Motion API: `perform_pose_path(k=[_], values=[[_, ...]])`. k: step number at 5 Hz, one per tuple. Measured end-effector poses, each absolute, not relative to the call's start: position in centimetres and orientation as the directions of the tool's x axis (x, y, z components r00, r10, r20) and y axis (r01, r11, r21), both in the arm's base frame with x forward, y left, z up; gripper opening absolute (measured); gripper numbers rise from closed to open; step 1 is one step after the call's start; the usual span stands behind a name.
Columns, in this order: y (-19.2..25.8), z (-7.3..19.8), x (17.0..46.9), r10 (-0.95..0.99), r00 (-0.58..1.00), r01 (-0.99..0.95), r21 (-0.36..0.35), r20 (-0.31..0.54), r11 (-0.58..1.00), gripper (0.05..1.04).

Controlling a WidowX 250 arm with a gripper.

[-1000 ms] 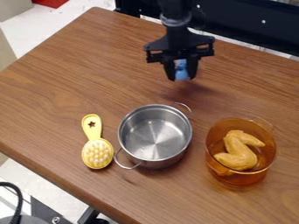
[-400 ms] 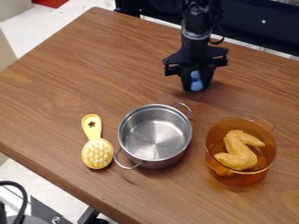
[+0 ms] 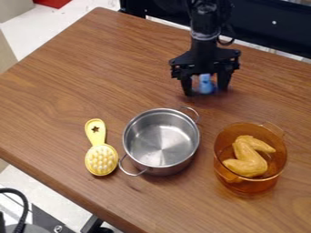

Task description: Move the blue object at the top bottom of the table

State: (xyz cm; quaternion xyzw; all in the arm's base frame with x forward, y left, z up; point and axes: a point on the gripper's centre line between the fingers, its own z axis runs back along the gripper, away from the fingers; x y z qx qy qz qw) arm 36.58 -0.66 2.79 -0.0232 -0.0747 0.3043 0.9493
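The blue object [image 3: 206, 85] is at the far part of the wooden table [image 3: 72, 91], a little to the right of the middle of the view. It is between the two fingers of the black gripper [image 3: 206, 89], which hangs down over this place from the top edge. The fingers are apart, one on the left and one on the right of the object, and some gap can be seen on its left side. The exact shape of the blue object is blurred, and if its bottom touches the table, I cannot tell.

Nearer to the camera, below the gripper and to the left, there is a metal pot [image 3: 161, 139] with two thin wire handles. It stands upright, and inside one sees its shiny round bottom.

Just beside the pot, on its left, lies a yellow brush [image 3: 101, 159]. Its handle has a star-shaped mark and points to the far side; its round head with pale bristles is the nearer end.

To the right of the metal pot, and apart from it, stands a transparent amber pot [image 3: 249, 186]. Inside this one is a chicken wing [image 3: 247, 159], of yellow-orange colour and bent.

Behind the table is a dark panel [image 3: 267, 27], and a red thing [image 3: 52, 2] is at the upper left.
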Motion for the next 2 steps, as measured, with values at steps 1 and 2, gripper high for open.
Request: perform_pose_path(k=[1, 2], values=[[-0.5, 3.8, 36.4, 0.551, 0.825, -0.546, -0.073, 0.130, 0.835, 0.997], [-0.8, 5.8, 36.0, 0.481, 0.867, -0.473, -0.088, 0.129, 0.877, 0.997]])
